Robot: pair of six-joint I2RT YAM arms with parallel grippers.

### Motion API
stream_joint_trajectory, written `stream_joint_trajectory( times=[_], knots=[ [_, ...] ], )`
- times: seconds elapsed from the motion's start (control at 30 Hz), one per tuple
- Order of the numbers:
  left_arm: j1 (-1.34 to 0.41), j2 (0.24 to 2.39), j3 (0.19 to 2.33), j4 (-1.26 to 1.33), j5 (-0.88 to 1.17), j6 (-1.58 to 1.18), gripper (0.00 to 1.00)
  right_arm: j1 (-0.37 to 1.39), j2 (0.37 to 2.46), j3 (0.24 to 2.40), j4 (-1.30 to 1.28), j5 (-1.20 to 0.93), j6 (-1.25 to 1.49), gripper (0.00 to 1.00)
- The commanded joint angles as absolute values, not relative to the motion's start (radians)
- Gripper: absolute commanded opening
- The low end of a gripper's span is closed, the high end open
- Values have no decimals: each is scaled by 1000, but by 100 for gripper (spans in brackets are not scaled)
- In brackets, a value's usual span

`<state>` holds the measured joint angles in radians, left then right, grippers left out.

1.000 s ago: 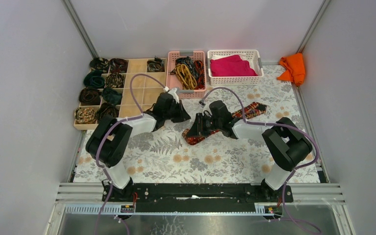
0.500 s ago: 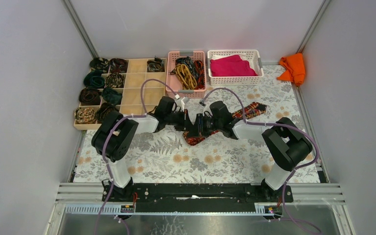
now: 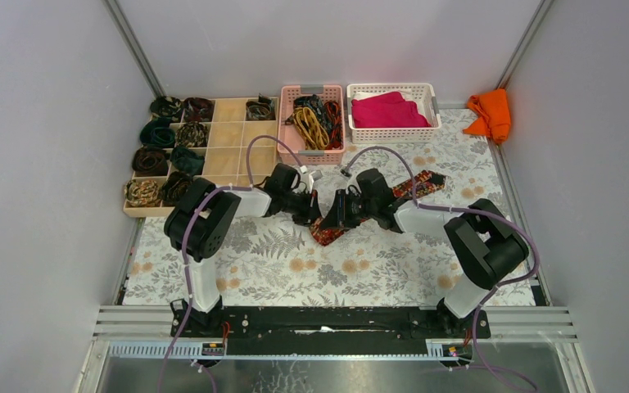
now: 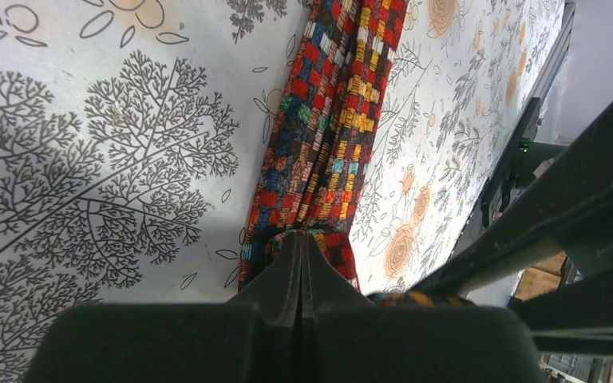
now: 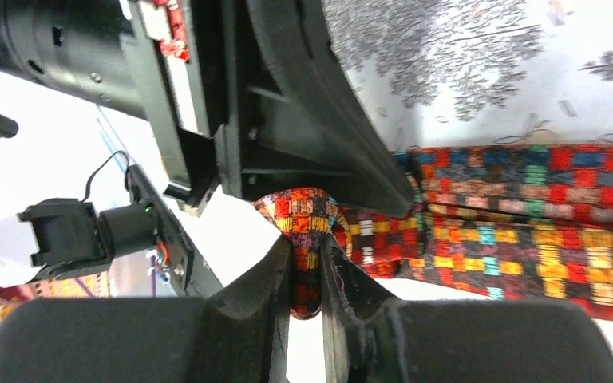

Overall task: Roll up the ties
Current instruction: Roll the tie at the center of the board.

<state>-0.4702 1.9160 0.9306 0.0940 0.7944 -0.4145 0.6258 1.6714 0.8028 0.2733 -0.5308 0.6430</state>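
Note:
A red-orange-and-dark patterned tie (image 3: 414, 185) lies slantwise on the floral mat, with its near end folded up between my two grippers. My right gripper (image 3: 335, 219) is shut on a raised fold of that end, and in the right wrist view the fabric (image 5: 307, 215) sits pinched between its fingers (image 5: 307, 267). My left gripper (image 3: 311, 213) is shut, and its tip (image 4: 302, 242) presses into the folded end of the tie (image 4: 327, 120). No fabric shows between its jaws. The two grippers nearly touch.
A wooden compartment tray (image 3: 231, 155) at the back left holds several rolled ties (image 3: 157, 133). A pink basket (image 3: 287, 123) holds loose ties (image 3: 313, 119). A white basket (image 3: 393, 136) holds magenta cloth (image 3: 385, 110). An orange cloth (image 3: 491, 113) lies at the back right.
My left gripper has moved a little toward the front and down to the tie's near end, staying beside the right gripper. The right gripper has stayed on the tie, shifting only slightly.

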Motion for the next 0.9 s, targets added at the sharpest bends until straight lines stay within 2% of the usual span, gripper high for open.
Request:
stream_joint_trajectory(
  times=[0.0, 0.57, 0.87],
  knots=[
    [-471, 1938, 952, 14, 791, -374, 0, 595, 1622, 811, 204, -406, 579, 21],
    [-471, 1970, 1074, -61, 758, -376, 0, 557, 1700, 842, 90, -266, 493, 20],
    [-475, 1809, 1019, -42, 481, -420, 0, 558, 1757, 859, 74, -248, 480, 18]
  ],
)
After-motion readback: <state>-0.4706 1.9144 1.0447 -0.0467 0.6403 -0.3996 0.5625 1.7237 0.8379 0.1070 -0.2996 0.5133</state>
